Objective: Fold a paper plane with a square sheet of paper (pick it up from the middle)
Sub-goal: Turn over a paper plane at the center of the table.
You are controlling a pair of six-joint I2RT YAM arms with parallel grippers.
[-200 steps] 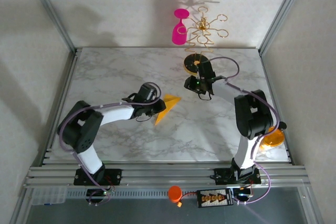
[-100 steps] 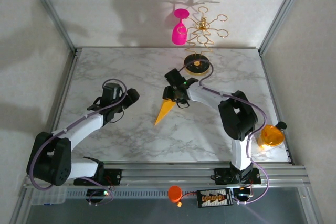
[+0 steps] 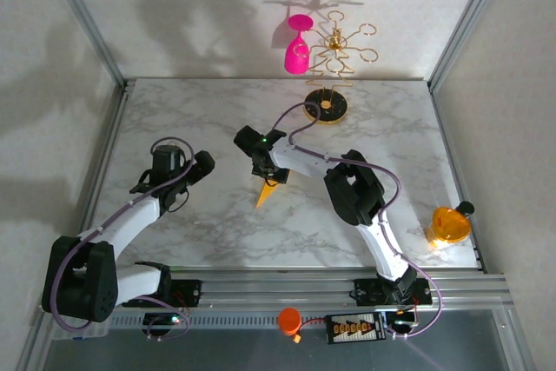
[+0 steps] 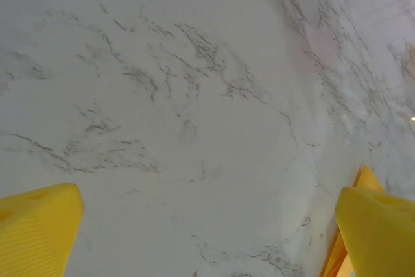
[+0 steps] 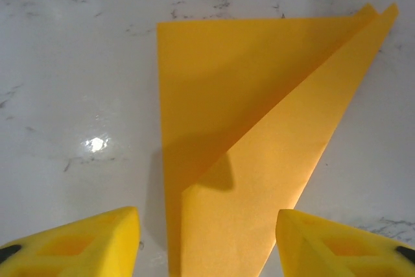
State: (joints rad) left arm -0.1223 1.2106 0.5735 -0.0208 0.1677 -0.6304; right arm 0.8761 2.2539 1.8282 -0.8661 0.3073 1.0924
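We see the paper plane point(image 5: 259, 141) flat on the marble bench point(image 5: 65, 63), right fingers point(image 5: 84, 244) open astride it, left fingers point(image 4: 32, 225) spread wide apart.

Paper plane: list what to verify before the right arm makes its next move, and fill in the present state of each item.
1. Paper plane lying flat on the marble table: ok.
2. Right end effector open, one finger on each side of the paper: ok.
3. Paper clamped: not ok, nothing pinches it.
4. Left end effector open and apart from the plane: ok.
5. Creases pressed sharp: cannot tell.
6. Gold stand and pink wine glass at the far edge, away from the plane: ok.
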